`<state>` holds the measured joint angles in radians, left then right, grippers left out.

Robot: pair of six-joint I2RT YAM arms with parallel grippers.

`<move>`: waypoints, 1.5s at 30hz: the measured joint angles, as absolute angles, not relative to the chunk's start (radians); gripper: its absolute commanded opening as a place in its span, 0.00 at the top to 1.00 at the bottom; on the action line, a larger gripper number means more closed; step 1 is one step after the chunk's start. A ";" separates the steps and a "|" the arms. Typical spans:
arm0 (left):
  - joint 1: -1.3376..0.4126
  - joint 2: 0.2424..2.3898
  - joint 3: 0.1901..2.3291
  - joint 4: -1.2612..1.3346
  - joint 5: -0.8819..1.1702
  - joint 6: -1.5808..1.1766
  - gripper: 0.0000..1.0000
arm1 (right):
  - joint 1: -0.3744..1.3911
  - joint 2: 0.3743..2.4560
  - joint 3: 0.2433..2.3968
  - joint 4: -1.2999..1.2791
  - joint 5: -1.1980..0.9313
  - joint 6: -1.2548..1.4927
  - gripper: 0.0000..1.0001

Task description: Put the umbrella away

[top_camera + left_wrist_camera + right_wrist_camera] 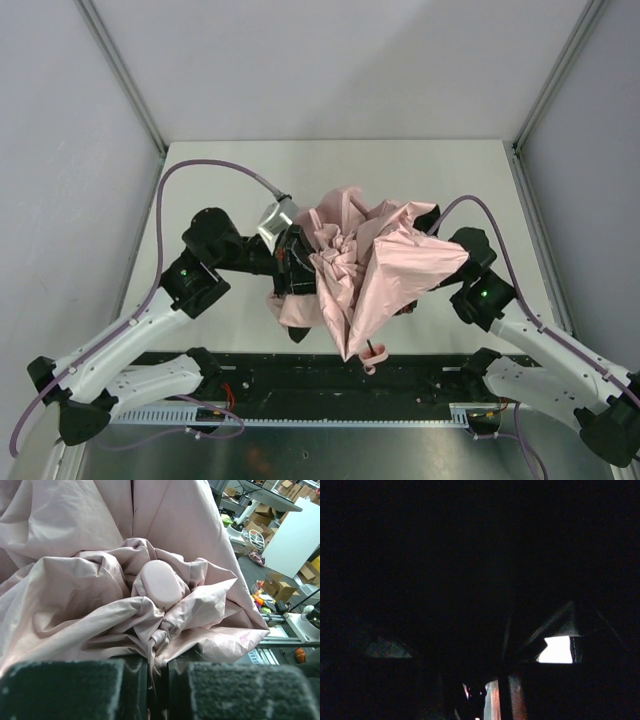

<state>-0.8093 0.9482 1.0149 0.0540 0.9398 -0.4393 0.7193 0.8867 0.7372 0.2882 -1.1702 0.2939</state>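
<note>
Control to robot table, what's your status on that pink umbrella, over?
Left end effector shut on a fold of the umbrella. Right end effector buried under it, too dark to call. Fabric crumpled, not yet bundled. No obstruction seen.

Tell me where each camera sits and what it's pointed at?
Top: high behind the robot, looking down on the table; left arm and right arm flank the umbrella.
Left wrist: on the left arm, facing crumpled pink fabric; left gripper pinches a fold.
Right wrist: nearly black, seemingly buried under fabric; own fingers unclear.
Shared: top and left wrist show the umbrella.
</note>
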 measured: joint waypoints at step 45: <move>-0.832 0.669 0.860 0.124 0.609 -0.457 0.01 | 0.758 0.912 0.798 0.012 -1.074 0.110 1.00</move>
